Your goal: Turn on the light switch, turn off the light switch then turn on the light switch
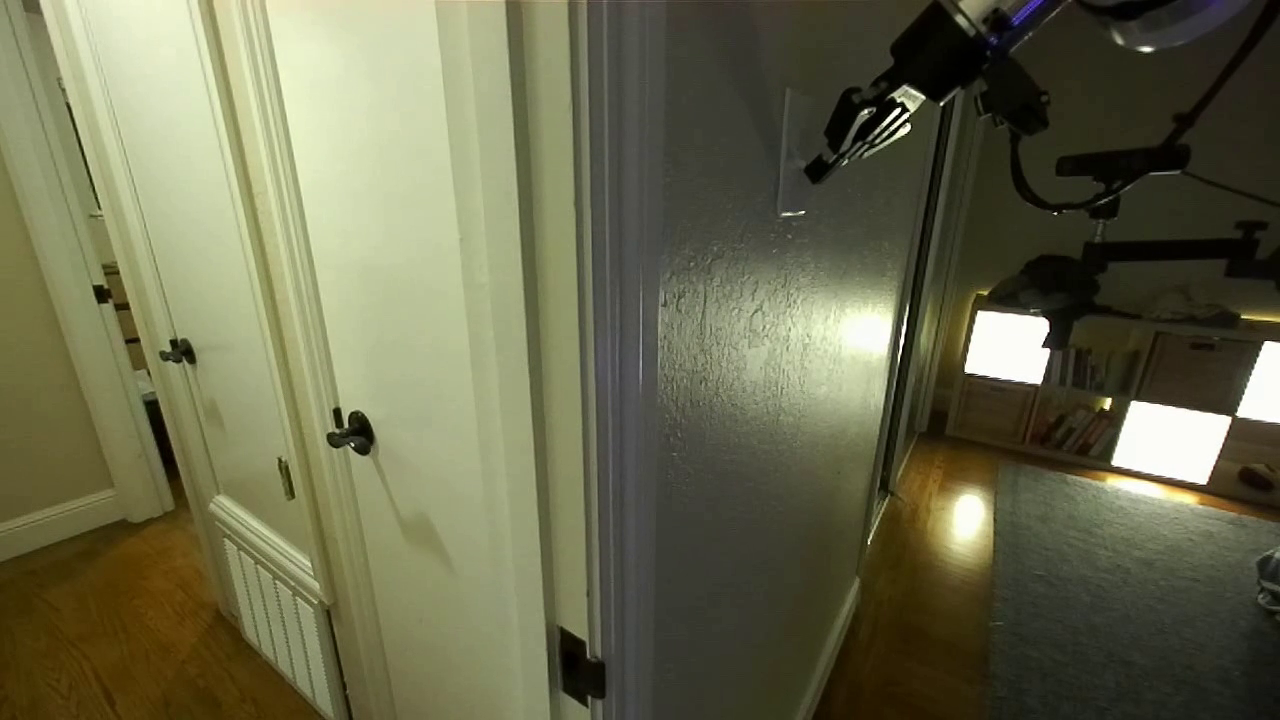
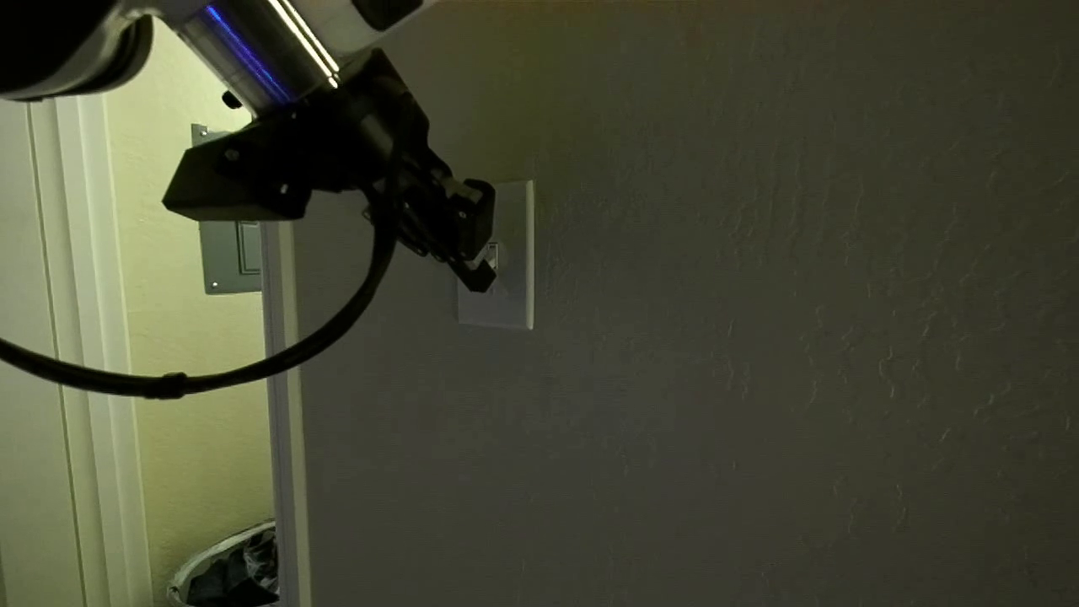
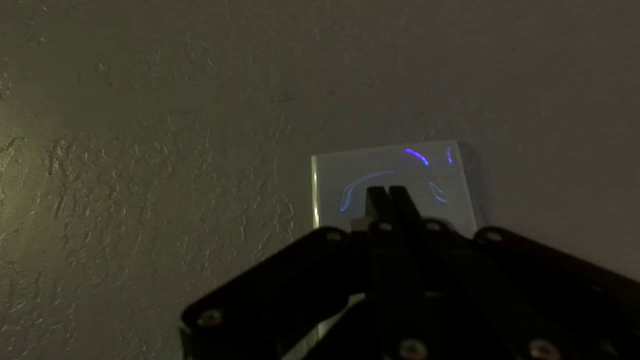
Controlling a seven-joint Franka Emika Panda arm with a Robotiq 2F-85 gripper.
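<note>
The light switch is a pale upright wall plate (image 1: 793,150) on the textured wall. It shows in both exterior views (image 2: 514,308) and, with blue reflections, in the wrist view (image 3: 345,170). Part of the small toggle (image 2: 493,253) shows at the plate's middle, beside my fingertips. My gripper (image 2: 477,276) is in front of the plate and points down at it at a slant. In the wrist view its fingertips (image 3: 388,192) are together, with only a thin gap and nothing seen between them. The lower plate is hidden behind the fingers there. I cannot tell whether the fingertips touch the toggle.
A door frame (image 1: 625,350) stands beside the wall, with white doors (image 1: 370,200) and a black door knob (image 1: 352,433). A black cable (image 2: 295,358) loops below the wrist. A grey metal plate (image 2: 228,282) and a bin (image 2: 190,569) show beyond the wall's edge. A shelf (image 1: 1090,390) stands behind.
</note>
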